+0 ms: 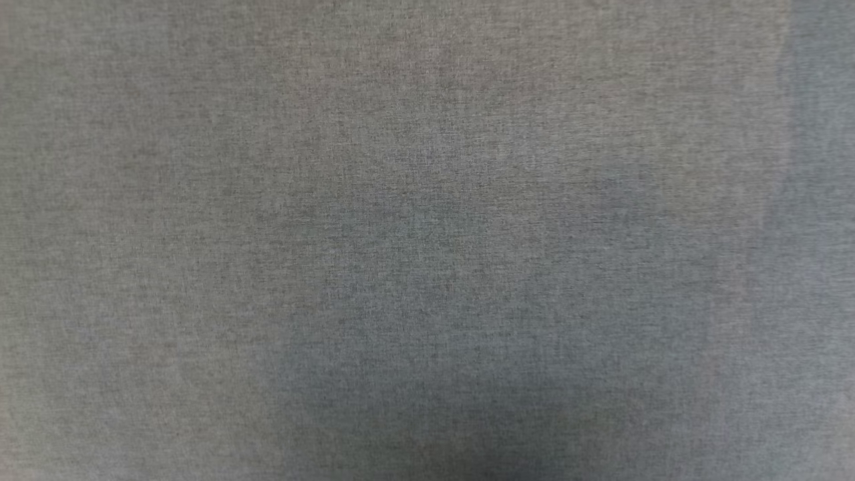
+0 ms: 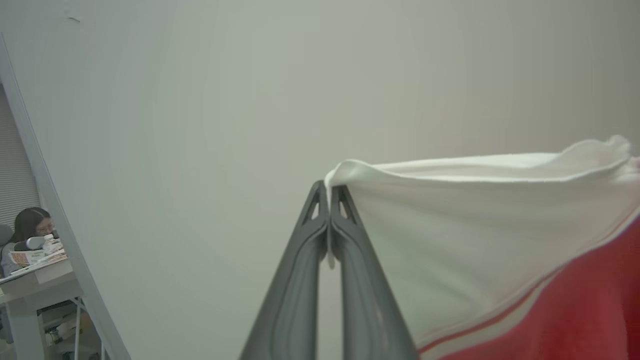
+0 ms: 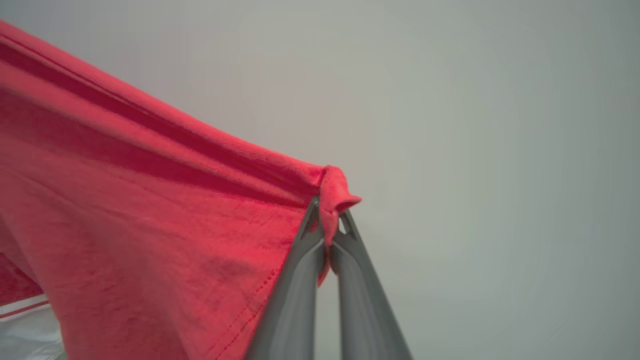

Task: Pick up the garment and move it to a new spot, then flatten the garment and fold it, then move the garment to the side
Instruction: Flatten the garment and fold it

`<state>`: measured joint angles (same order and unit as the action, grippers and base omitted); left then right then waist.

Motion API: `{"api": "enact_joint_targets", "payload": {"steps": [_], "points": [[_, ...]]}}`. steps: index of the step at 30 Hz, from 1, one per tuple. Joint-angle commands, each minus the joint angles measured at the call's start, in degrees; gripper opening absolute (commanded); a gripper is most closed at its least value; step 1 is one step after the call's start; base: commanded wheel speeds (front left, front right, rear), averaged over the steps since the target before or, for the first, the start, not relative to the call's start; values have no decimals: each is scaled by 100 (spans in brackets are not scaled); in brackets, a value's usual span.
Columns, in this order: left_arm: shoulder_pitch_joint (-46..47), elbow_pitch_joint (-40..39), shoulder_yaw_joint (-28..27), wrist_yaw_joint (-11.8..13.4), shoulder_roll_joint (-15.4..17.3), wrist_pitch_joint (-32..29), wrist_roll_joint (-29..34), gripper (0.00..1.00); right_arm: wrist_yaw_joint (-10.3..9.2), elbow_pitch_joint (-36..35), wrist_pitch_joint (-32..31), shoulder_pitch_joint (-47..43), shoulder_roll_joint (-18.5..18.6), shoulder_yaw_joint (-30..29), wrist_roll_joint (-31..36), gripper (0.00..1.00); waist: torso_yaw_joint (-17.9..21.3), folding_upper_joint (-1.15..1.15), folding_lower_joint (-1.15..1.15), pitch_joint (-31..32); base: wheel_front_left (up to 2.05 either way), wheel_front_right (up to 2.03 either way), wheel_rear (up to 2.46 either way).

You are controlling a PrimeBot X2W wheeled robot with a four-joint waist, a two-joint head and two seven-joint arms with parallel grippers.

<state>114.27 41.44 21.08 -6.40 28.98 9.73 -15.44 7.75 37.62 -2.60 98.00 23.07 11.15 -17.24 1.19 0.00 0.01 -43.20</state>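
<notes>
Presently, the jersey (image 2: pixel 475 235) was found held up between both grippers, spread in front of a plain pale wall (image 2: pixel 200 100).

In the left wrist view the left gripper (image 2: pixel 329 192) had its two dark fingers pressed fully together on the edge of a white sleeve. A small fold of the white cloth stood just above the tips and a thin strip of it was caught between them. The sleeve's hem ran off to that view's right edge, drawn out but slightly wavy. Below the white panel a narrow red-and-white striped trim (image 2: pixel 500 320) crossed diagonally. Beyond it the red body (image 2: pixel 590 310) of the jersey lay in the lower right corner.

In the right wrist view the right gripper (image 3: pixel 327 210) was likewise closed tight, on a bunched corner of red cloth that poked out above the fingertips. From that pinch the red fabric stretched away to the view's left in long creases, with a stitched hem line visible near the fingers.

The head view recorded a grey woven surface (image 1: pixel 427 240), soft in focus and darker toward the lower middle.

At the lower left of the left wrist view a person (image 2: pixel 30 230) sat at a desk (image 2: pixel 35 285) bearing papers
</notes>
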Motion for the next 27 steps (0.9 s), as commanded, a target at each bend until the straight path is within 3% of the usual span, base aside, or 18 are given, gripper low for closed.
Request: {"api": "enact_joint_targets", "payload": {"steps": [1,5,12,22,27], "points": [[-11,160,-22,4,12,153,-31,0,-26,163,114,19,30,45,57,0,-92,0,-1,-118,0,0,0],[-813,520,161,-69,-252,469,-249,0,-26,500,543,-231,-23,421,-93,0,-236,0,-1,-44,0,0,0],[-2210,93,151,-92,-596,524,-575,0,-26,633,924,-1029,25,919,-419,0,-394,0,-1,346,0,0,0],[-4887,-632,169,-89,-944,526,-863,0,-26,476,1307,-3043,272,1463,-1230,0,-586,0,-1,1536,0,0,0],[-5984,-823,284,-18,-933,498,-947,0,-26,300,1366,-4012,417,1575,-1612,0,-647,0,-1,2057,0,0,0]]}}
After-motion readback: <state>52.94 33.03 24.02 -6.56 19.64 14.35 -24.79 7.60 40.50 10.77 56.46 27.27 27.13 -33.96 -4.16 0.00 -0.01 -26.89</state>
